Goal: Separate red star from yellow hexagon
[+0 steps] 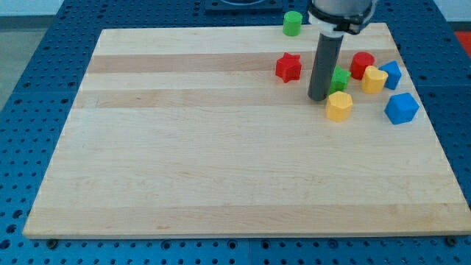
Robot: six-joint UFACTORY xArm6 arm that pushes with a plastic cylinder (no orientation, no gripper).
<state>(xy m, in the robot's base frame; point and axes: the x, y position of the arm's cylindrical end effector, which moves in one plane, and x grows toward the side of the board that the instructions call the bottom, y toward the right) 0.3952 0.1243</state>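
Eight small blocks sit on the bench (221, 169), all crowded toward the view's top right. With the yellow hexagon (339, 106) as landmark: the red star (288, 67) lies up and to the view's left of it, apart, with bare wood between them. My tip (319, 98) stands just beside the hexagon on its left, seemingly not quite touching, between it and the star. A green block (341, 78), shape partly hidden by the rod, sits just above the hexagon.

No hand is fitted; the rod grips nothing and can only shove.

Both blocks look light, rigid and smooth, so they should slide readily on the wood and may spin if struck off-centre. I judge the star's notched outline the trickier face; pushing the hexagon's flat left side squarely, toward the view's bottom right, would widen the gap cleanly.
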